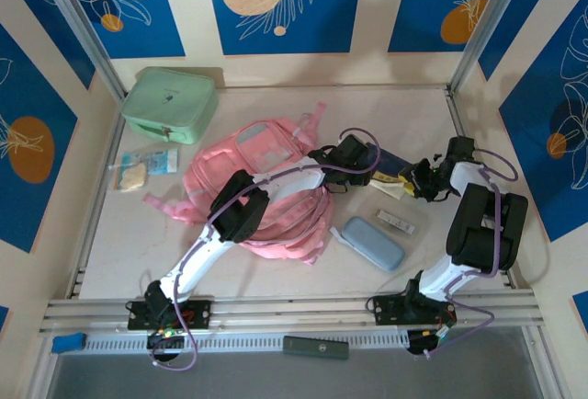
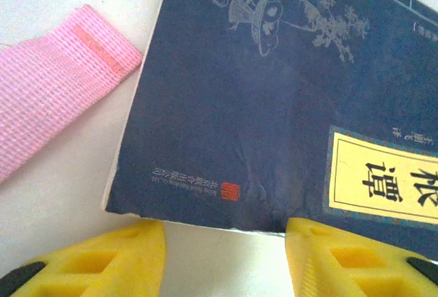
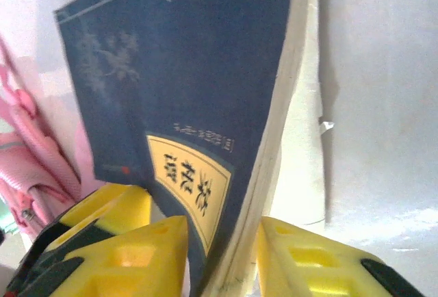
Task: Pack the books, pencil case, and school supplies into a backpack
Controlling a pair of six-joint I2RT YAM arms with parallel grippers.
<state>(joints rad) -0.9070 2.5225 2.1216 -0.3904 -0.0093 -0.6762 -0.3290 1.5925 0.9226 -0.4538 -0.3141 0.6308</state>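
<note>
mint-green boxy case (image 1: 170,103): laid flat on the table (image 1: 276,261), well left of and beyond the left gripper (image 1: 369,162) | clear packet (image 1: 145,167), yellowish contents: laid well left of that gripper, near the case | dark bar (image 1: 315,347): set on the rail (image 1: 276,312), well nearer than the gripper | blue block (image 1: 68,342): placed at the rail's far-left end

Backpack (image 1: 266,188) mid-table, book (image 1: 391,162) just right of it, pencil case (image 1: 372,243) nearer front.
</note>
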